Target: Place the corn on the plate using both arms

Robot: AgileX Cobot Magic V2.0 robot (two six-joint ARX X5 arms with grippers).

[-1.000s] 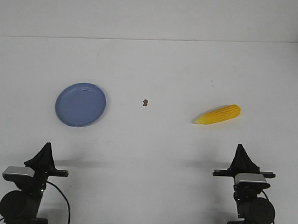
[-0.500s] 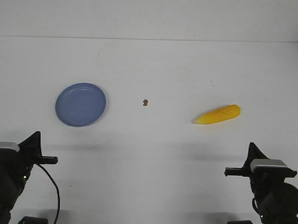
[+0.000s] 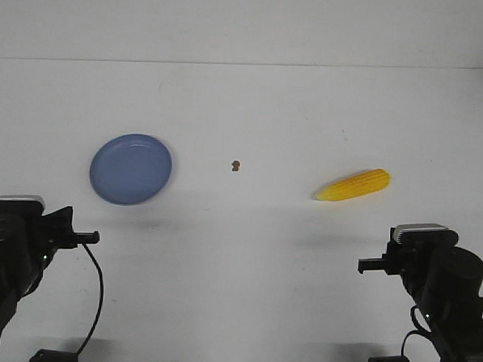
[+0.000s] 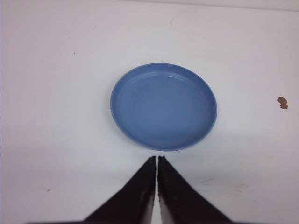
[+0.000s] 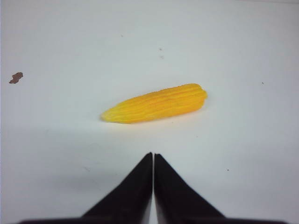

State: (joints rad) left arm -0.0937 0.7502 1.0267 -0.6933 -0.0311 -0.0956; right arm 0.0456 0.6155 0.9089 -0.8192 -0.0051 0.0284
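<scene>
Our right pincer [image 5: 153, 156], jaws pressed together, faces the bumpy yellow corn cob [image 5: 155, 103]; unopened, we'd roll it off-line.

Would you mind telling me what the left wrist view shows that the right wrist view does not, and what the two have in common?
Only the left wrist view shows the plate, empty, just beyond the shut left gripper. Only the right wrist view shows the corn, lying on its side beyond the shut right gripper. Both share the white table and the small brown speck, which sits between plate and corn.
</scene>
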